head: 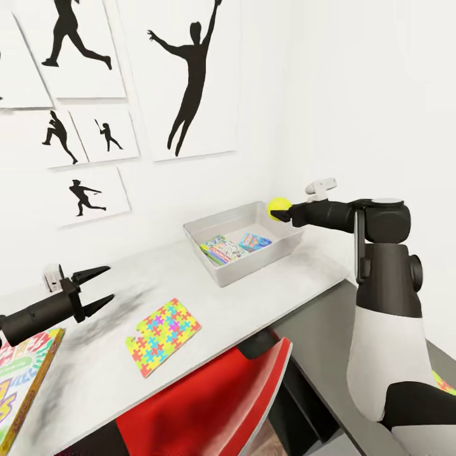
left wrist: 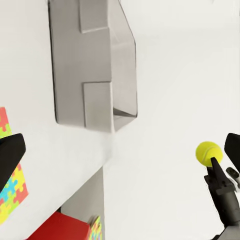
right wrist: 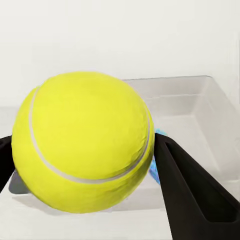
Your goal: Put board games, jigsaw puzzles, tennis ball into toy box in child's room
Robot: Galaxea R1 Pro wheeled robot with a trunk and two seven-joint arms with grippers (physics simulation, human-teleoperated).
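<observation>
Right end effector (head: 286,211) has the ball (head: 278,206) clenched above the toy box's (head: 218,273) far-right rim near the desk's back corner, the box lying just below-left, while the left end effector (head: 101,289) hangs released.

No lettering is legible; the board game (head: 22,380) print is unreadable.

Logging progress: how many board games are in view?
3: two board games inside the toy box, one beside the other; a third on the table under the left gripper.
</observation>
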